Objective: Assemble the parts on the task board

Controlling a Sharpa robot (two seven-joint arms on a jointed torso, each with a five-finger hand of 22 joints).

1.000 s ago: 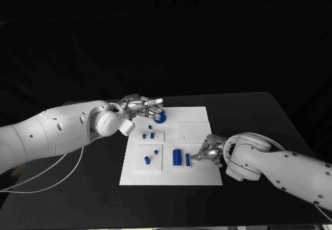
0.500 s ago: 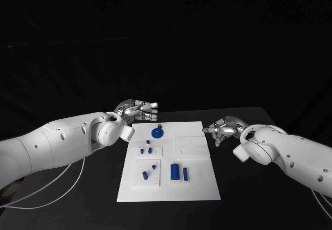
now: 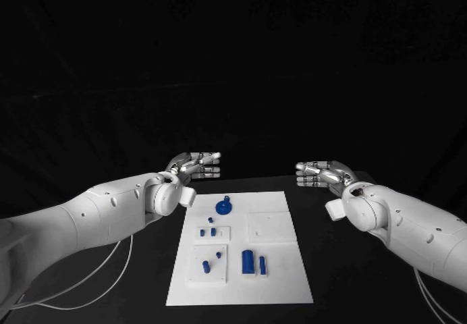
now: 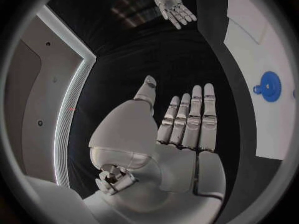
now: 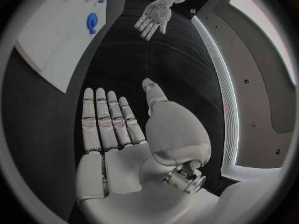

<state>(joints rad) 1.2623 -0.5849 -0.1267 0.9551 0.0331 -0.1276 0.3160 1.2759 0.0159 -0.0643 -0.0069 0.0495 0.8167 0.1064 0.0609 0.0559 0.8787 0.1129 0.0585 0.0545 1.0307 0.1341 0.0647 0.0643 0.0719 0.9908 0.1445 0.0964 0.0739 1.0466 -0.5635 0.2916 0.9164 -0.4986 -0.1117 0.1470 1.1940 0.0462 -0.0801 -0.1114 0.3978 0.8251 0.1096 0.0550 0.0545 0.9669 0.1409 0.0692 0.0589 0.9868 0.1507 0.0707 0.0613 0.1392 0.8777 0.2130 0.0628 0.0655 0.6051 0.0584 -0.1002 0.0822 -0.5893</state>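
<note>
Comparing against a second ago: both hands have moved away from the task board (image 3: 292, 270) and now hang raised beyond its far edge, well apart. Left hand (image 3: 198, 165) is released, fingers straight, holding nothing; right hand (image 3: 318, 173) likewise flat and empty. The round blue part (image 3: 224, 206) sits near the board's far edge, where the left hand had been; the upright blue pieces (image 3: 254, 260) stand nearer you. You may judge this a retreat, possibly task end.
</note>
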